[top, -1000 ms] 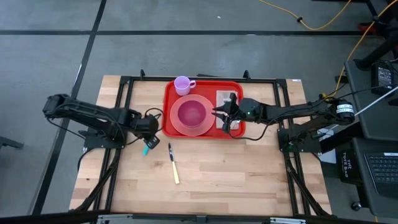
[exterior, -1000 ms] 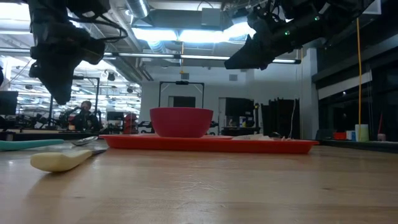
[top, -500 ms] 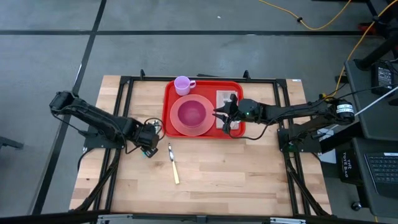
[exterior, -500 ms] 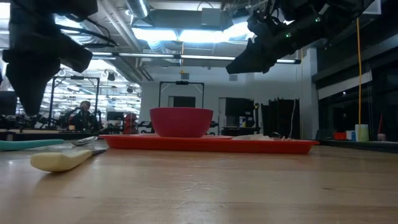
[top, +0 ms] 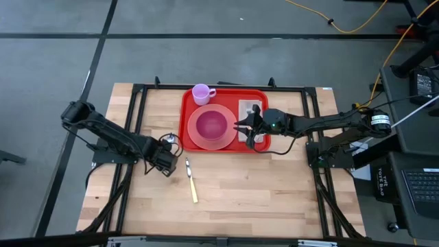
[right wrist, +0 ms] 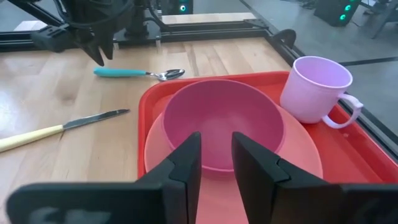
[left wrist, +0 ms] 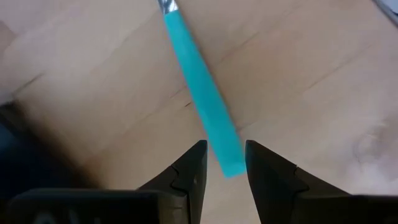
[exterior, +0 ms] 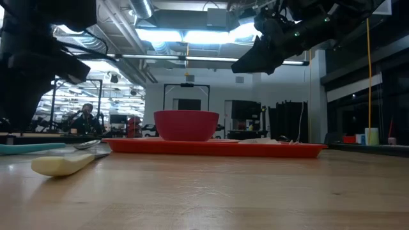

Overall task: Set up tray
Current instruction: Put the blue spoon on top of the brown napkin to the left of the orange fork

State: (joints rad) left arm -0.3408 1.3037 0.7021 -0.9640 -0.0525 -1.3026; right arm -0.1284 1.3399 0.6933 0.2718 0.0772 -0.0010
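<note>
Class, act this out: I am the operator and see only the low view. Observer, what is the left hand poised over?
Observer: The end of the teal-handled metal spoon, lying on the wooden table, shows between the open fingers of the left hand.
Operator: Is anything behind the pink plastic bowl on the bright red rectangular plastic tray?
Observer: Yes, a pale purple plastic mug stands upright at the tray's far edge.

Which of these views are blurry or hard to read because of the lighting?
Left wrist view: the teal spoon handle looks soft and close. Low view: bright ceiling lights turn both arms into dark silhouettes, and the yellow knife handle nearby is out of focus. High and right wrist views: evenly lit, the tray sharp.
</note>
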